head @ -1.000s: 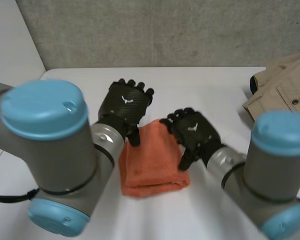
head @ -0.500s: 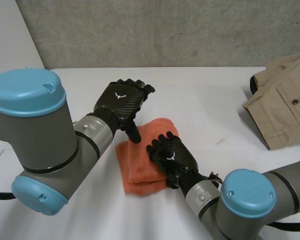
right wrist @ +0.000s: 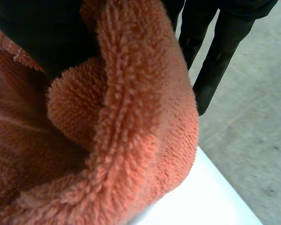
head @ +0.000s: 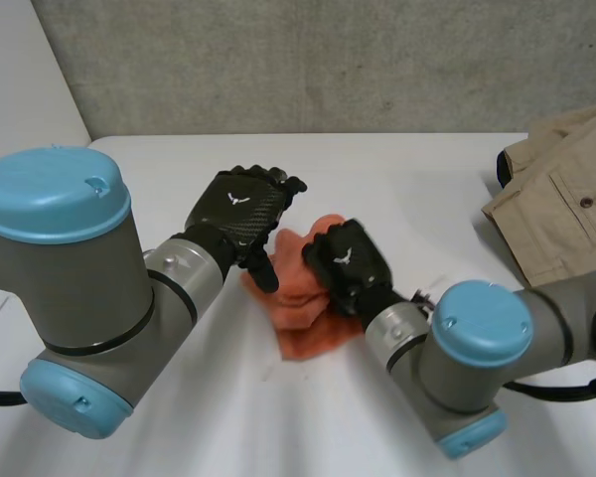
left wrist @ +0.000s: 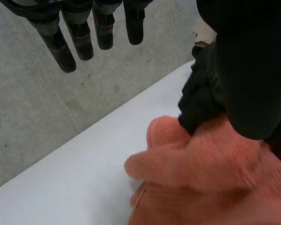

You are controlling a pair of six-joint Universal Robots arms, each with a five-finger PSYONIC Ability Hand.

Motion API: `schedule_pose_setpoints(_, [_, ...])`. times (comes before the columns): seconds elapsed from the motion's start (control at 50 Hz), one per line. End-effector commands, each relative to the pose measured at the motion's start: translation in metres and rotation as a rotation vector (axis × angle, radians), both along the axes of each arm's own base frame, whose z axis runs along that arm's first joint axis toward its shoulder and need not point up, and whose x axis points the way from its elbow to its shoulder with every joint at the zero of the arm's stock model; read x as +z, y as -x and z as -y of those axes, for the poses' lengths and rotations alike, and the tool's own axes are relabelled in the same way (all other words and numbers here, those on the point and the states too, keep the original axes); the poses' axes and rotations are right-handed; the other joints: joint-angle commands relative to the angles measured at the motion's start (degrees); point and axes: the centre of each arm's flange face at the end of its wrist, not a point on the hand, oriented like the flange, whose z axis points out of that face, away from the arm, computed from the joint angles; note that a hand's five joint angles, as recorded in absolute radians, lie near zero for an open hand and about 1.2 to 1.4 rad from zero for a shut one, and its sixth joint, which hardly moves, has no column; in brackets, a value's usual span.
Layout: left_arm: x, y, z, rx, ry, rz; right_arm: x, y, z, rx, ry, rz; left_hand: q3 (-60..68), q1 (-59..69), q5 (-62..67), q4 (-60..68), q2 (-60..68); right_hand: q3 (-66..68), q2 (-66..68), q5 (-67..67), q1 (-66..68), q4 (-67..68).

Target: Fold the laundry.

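Note:
An orange towel [head: 308,308] lies bunched in the middle of the white table [head: 427,189]. My right hand [head: 346,263] sits on its far edge with fingers curled into the cloth; in the right wrist view the towel [right wrist: 131,140] wraps around that hand [right wrist: 37,33]. My left hand [head: 240,207] hovers just left of the towel's far edge, fingers straight, holding nothing. In the left wrist view its fingers [left wrist: 79,37] hang above the table, with the right hand [left wrist: 243,70] clutching the towel [left wrist: 210,183] beside them.
A beige garment [head: 561,199] with a pocket lies at the table's far right edge. A grey concrete wall [head: 328,60] runs behind the table. The table's left edge [head: 0,308] is close to my left arm.
My right hand has closed on the towel's far edge. The towel has bunched. The left hand has stayed open and almost still.

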Motion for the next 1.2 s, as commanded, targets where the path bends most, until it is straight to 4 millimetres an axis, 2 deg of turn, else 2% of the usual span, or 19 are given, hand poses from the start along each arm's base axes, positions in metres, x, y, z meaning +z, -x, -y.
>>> schedule_pose_setpoints(0.02, [0.006,0.0,-0.001,-0.001,0.014,-0.01,0.021,0.023,0.032,-0.083,0.025,0.013,1.35,1.93,0.62,1.86,1.65,15.11,14.74,18.7,23.34,12.57])
schedule_pose_setpoints(0.1, [0.008,-0.001,-0.002,-0.001,0.016,-0.012,0.025,0.034,0.04,-0.054,-0.003,-0.002,1.18,1.76,0.45,1.69,1.49,15.11,14.74,18.7,23.34,12.57])
schedule_pose_setpoints(0.28, [0.003,-0.003,-0.004,-0.001,0.002,-0.003,0.01,0.043,0.027,-0.031,-0.129,-0.064,1.02,1.59,0.28,1.52,1.32,15.11,14.74,18.7,23.34,12.57])
schedule_pose_setpoints(0.32, [0.0,-0.004,-0.005,-0.001,-0.006,0.003,0.006,0.05,0.027,-0.054,-0.169,-0.08,1.02,1.59,0.28,1.52,1.32,-4.76,-5.12,-1.16,3.48,-7.29])
schedule_pose_setpoints(0.36, [-0.001,-0.004,-0.006,-0.001,-0.009,0.005,0.001,0.057,0.026,-0.072,-0.214,-0.1,1.02,1.59,0.28,1.52,1.32,-34.64,-35.01,-31.05,-26.41,-37.18])
schedule_pose_setpoints(0.44, [-0.002,-0.004,-0.005,0.001,-0.01,0.006,-0.002,0.065,0.023,-0.086,-0.267,-0.133,0.85,1.42,0.11,1.35,1.15,-40.16,-40.52,-36.57,-31.93,-42.69])
schedule_pose_setpoints(0.52, [-0.002,-0.004,-0.006,0.001,-0.011,0.007,0.003,0.068,0.018,-0.083,-0.272,-0.14,0.85,1.42,0.11,1.35,1.15,-43.03,-43.39,-39.44,-34.8,-45.56])
schedule_pose_setpoints(0.7, [-0.003,-0.004,-0.007,-0.004,-0.014,0.009,-0.001,0.067,0.012,-0.063,-0.28,-0.144,0.68,1.26,-0.05,1.18,0.98,-45.56,-45.92,-41.97,-37.33,-48.09])
schedule_pose_setpoints(1.02, [-0.008,-0.005,-0.009,-0.005,-0.025,0.017,-0.016,0.059,0.03,-0.067,-0.202,-0.144,0.35,0.92,-0.39,0.85,0.65,-38.66,-39.02,-35.07,-30.43,-41.19])
schedule_pose_setpoints(1.2, [-0.009,-0.005,-0.009,-0.005,-0.027,0.019,-0.021,0.058,0.03,-0.063,-0.198,-0.167,0.34,0.92,-0.39,0.85,0.65,-40.34,-40.7,-36.75,-32.11,-42.87])
